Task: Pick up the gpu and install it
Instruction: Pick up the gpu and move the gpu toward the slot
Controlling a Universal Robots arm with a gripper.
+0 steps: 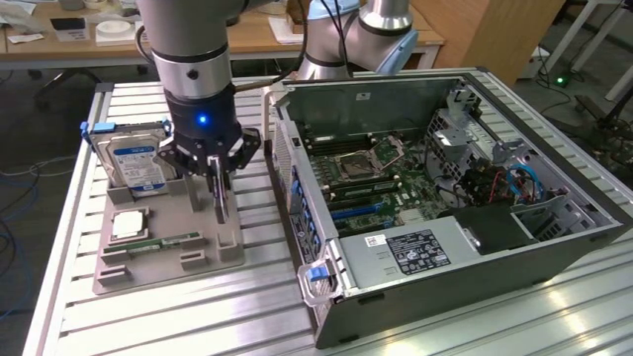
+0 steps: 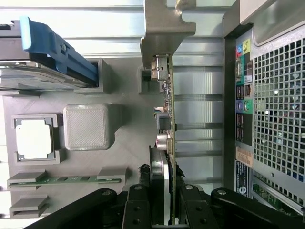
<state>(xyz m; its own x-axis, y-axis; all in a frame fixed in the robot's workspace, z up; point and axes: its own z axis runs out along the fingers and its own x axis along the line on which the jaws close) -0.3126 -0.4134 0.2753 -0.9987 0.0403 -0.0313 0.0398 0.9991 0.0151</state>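
— Fingers (image 2: 138,210) first, black and right under the wrist camera: 2 of them, 1 on each flat side of the gpu (image 2: 168,119). What do you make of the gripper (image 1: 213,159)?
— It's pinching the card. The pads sit against both faces with no gap that I can see, so I'd call it a grip on the gpu, not a spread hand.
— And where is the card?
— It stands on its long edge over the grey tray (image 2: 128,138), just beside a small slot block (image 2: 147,78). In the exterior view it hangs straight below the gripper as a thin dark strip. Whether its lower edge is clear of the tray I can't tell.
— Which way does it run?
— The long axis is level and runs alongside the ported back wall of the computer case (image 2: 281,119). The silver bracket (image 2: 164,28) is at the end farther from the fingers.
— So which side is the case on?
— It's on the exterior view's right of the gripper, close by. It lies with its open side up and the motherboard (image 1: 386,185) facing the ceiling. That back wall stands between the card and the board.
— Anything else on the tray?
— A hard drive (image 1: 133,167) stands at the far end, a processor chip (image 2: 33,138) sits in its square pocket, and a green memory stick (image 2: 62,180) lies in its slot. All 3 are on the side of the card away from the case, and none touches it
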